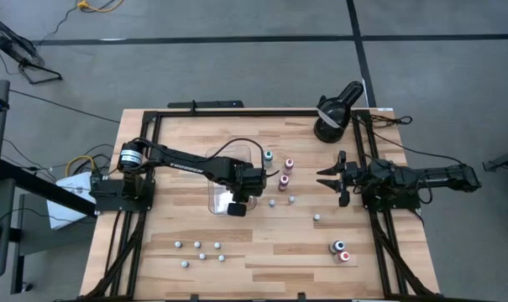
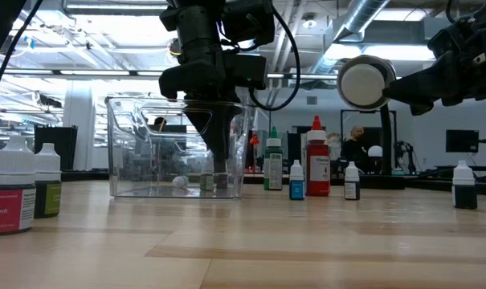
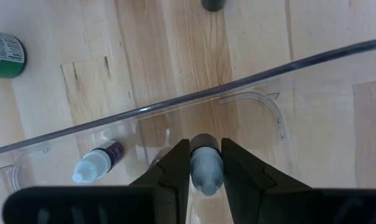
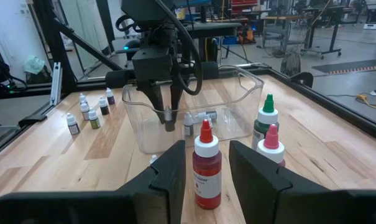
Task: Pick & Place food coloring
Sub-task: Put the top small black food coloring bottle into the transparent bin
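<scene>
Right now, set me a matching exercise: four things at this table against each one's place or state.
1 left gripper
2 right gripper
3 red bottle
4 black lamp-like device

A at a table corner on the right arm's side
B upright on the wood outside the tray
C open, holding nothing
D shut on a small bottle inside the clear tray

Pairs: 1-D, 2-C, 3-B, 4-A

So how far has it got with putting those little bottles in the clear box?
Early days. A few small bottles, one of them, already lie in the clear tray. The left gripper holds another bottle inside it now. Many remain on the table, including the red bottle before the waiting right gripper.
</scene>
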Motion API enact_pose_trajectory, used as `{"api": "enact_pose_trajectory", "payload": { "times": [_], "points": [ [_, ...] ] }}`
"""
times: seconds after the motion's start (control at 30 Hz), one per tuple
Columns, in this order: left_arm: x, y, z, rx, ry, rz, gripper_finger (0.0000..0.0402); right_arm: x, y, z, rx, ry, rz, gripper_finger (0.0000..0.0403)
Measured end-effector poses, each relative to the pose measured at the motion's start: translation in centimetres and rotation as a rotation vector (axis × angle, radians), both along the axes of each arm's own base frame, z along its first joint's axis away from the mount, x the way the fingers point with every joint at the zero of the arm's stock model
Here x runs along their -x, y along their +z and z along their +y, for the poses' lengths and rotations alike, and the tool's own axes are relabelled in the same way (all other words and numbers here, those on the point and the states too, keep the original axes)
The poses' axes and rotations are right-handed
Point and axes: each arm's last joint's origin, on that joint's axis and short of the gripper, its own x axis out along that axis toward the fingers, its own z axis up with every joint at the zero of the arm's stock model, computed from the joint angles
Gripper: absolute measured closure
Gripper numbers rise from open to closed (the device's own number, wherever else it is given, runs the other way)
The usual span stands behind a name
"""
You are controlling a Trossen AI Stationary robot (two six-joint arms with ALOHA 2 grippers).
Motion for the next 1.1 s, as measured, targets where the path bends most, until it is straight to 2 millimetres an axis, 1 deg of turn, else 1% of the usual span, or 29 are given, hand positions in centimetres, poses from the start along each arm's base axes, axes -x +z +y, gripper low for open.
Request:
{"api": "enact_pose_trajectory", "payload": {
  "times": [0.5,0.57,0.73,0.83,0.93,1.1],
  "points": [
    [0.00,0.01,-0.04,0.010,-0.019,0.000,0.0331,0.00,0.00,0.00,0.000,0.000,0.000,0.0290],
    [0.00,0.01,-0.05,0.011,-0.019,0.000,0.0321,0.00,0.00,0.00,0.000,0.000,0.000,0.0290],
    [0.00,0.01,-0.02,0.006,-0.004,-0.001,0.0274,0.00,0.00,0.00,0.000,0.000,0.000,0.0290],
    [0.00,0.03,0.04,-0.016,0.006,-0.002,0.0253,0.00,0.00,0.00,0.000,0.000,0.000,0.0290],
    [0.00,0.03,0.05,-0.016,0.006,-0.002,0.0245,0.00,0.00,0.00,0.000,0.000,0.000,0.0290],
    [0.00,0.03,0.03,-0.015,0.005,-0.002,0.0249,0.00,-0.01,0.00,0.000,0.000,0.000,0.0290]
  ]
}}
